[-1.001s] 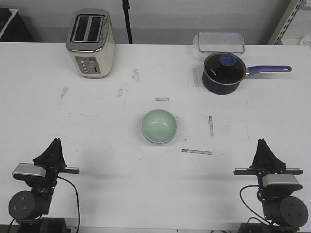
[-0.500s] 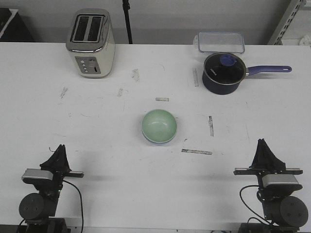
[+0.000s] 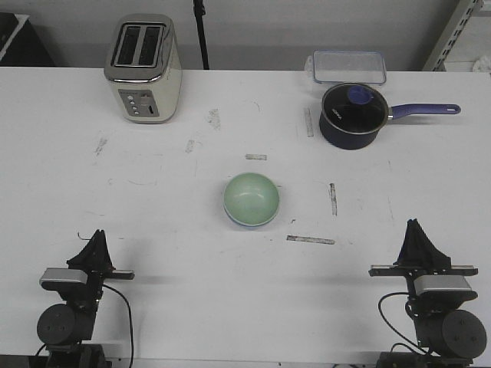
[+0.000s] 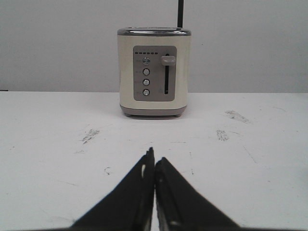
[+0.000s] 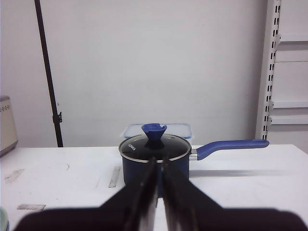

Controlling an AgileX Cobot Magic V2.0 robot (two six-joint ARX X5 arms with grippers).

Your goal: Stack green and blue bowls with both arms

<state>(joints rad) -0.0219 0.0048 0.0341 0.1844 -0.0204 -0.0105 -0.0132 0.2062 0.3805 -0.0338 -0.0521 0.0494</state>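
Sitting well in front of the toaster (image 3: 143, 67), your green bowl (image 3: 252, 198) hides a blue rim beneath; both look light, rigid, slick—pinch the rim. Left gripper (image 4: 154, 166) and right gripper (image 5: 159, 168): closed, empty.
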